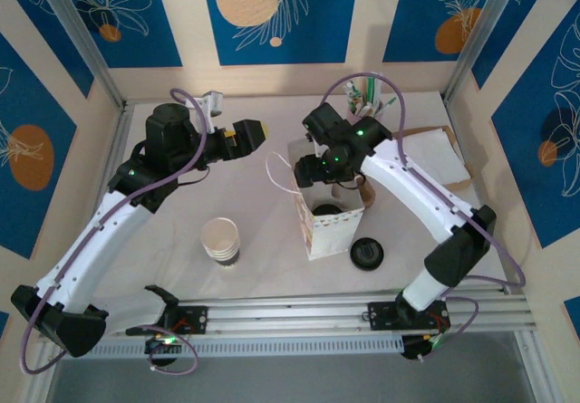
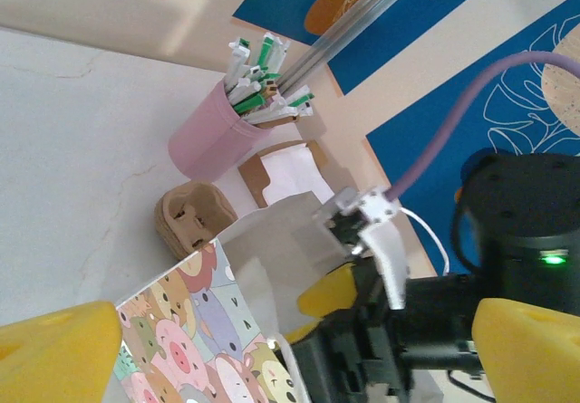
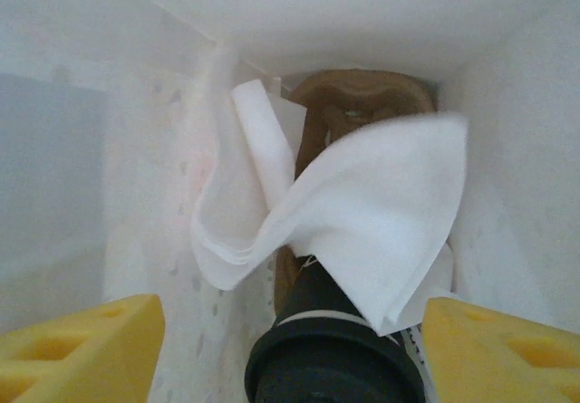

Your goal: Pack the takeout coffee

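Observation:
The takeout coffee stands inside the white paper bag; I look down on its round black lid, and the lid shows dark in the bag's mouth from above. A white napkin lies loose and blurred over the cup, with a brown cardboard carrier behind it. My right gripper is open at the bag's mouth, its yellow fingers wide on either side of the cup and touching nothing. My left gripper hangs open to the left of the bag, holding nothing.
A stack of lidless cream cups stands left of the bag and a loose black lid lies to its right. Behind are a pink cup of straws, a napkin holder and another cardboard carrier.

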`<action>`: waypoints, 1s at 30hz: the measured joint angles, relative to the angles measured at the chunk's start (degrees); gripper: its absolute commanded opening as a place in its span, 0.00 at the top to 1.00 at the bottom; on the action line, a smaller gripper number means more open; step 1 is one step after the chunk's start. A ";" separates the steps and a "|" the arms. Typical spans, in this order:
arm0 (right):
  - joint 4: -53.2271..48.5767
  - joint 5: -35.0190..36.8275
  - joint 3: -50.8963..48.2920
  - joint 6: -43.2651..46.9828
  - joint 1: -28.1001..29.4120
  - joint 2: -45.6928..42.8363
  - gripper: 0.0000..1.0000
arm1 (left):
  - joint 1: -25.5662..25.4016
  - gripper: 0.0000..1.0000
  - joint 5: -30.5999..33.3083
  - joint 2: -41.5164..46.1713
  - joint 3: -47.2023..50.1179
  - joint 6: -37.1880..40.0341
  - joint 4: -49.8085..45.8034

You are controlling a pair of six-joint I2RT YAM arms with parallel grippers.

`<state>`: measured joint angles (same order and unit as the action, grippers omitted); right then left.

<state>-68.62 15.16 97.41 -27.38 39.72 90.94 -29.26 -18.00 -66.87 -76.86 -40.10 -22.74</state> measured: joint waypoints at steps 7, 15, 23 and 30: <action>0.63 -1.07 0.74 0.13 0.04 -6.36 0.13 | 0.00 0.00 0.02 0.00 0.00 0.20 -0.11; 3.65 -1.73 0.70 1.42 0.04 -12.98 0.01 | 0.02 0.00 1.09 0.04 -0.33 1.36 -0.79; 10.10 -1.60 -4.11 2.78 0.04 -21.99 0.01 | 0.11 0.00 3.69 2.19 -0.61 3.72 -2.14; 17.25 1.20 -12.33 5.46 0.02 -33.29 0.01 | 0.15 0.00 9.07 7.61 -0.59 7.26 -4.28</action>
<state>-51.37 16.36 85.08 -21.91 39.75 57.65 -29.10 -8.93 -59.27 -77.45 -32.84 -27.03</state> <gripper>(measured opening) 0.992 0.999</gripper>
